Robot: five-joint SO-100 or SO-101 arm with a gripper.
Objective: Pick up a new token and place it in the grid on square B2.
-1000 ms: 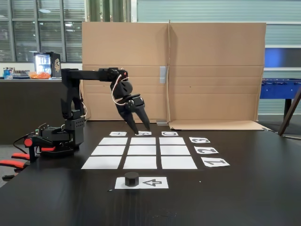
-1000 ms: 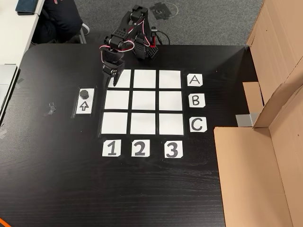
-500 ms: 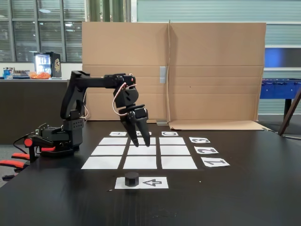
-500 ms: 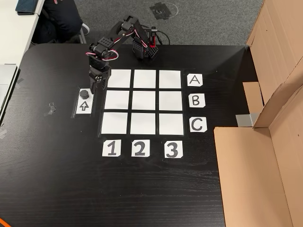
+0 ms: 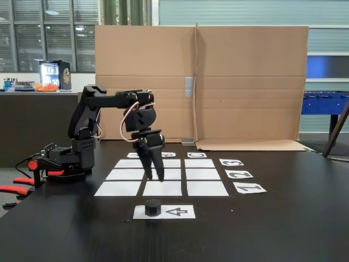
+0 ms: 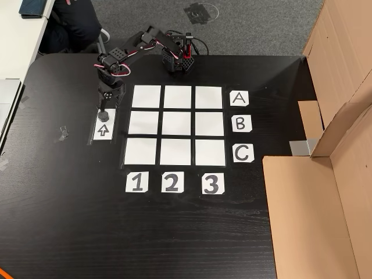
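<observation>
Fingers (image 5: 155, 177) pointing down, tips slightly parted, holding nothing; raised above the token (image 5: 152, 207) in a fixed view from the front. From above in a fixed view, fingers (image 6: 103, 106) hanging right over the token (image 6: 104, 114), partly covering it. Token resting on the far end of the arrow strip (image 6: 103, 125), on the black surface (image 6: 70, 221), just beside column 1 of the grid (image 6: 175, 125). Grid of nine white sheets bare, B2 (image 6: 176, 124) at the centre unoccupied. Labels A, B, C along one side, 1, 2, 3 along another. Arm base (image 6: 179, 58) at the surface's far edge in that view. Cardboard (image 5: 245, 82) standing behind the grid.
</observation>
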